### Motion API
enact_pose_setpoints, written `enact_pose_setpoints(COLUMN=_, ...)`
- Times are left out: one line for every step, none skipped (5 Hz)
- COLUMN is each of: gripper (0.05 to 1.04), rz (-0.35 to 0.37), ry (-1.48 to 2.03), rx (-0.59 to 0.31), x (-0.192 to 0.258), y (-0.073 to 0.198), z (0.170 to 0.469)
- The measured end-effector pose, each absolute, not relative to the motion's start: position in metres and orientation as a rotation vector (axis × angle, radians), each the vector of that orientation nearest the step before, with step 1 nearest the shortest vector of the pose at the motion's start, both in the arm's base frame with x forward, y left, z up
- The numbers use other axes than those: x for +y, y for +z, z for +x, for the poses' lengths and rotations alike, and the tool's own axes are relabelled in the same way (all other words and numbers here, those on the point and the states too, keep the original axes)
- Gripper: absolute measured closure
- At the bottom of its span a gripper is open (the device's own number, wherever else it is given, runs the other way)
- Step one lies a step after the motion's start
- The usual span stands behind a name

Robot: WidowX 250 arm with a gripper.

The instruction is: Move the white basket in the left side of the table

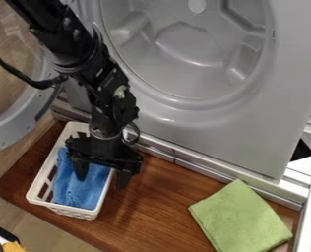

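The white basket (71, 211) stands upright at the left end of the brown wooden table (159, 214), with a folded blue cloth (79, 192) in it. My gripper (102, 180) hangs over the basket's right side, pointing down. Its fingers are spread wide: one is over the blue cloth inside, the other is just outside the right wall, above the wood. The gripper's body hides the rear right part of the basket.
A folded green cloth (240, 219) lies at the table's right. Behind the table stands a grey machine front (250, 123) with a round opening, above a metal rail (204, 170). Its round door (20, 130) hangs open at the left.
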State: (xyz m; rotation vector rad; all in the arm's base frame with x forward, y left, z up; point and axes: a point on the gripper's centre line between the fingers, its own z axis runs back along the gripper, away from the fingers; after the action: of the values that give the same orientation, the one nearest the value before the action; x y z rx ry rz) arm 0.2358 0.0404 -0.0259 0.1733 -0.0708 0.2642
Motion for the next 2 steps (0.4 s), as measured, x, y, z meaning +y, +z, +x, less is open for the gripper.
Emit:
enact_pose_setpoints(gripper=0.434, rz=0.172, ry=0.257, rx=-0.078, x=0.0446, y=-0.0399, z=0.2334)
enact_pose_setpoints(gripper=0.739, rz=0.177, ry=0.284, rx=-0.101, x=0.0457, y=-0.0426, z=0.232)
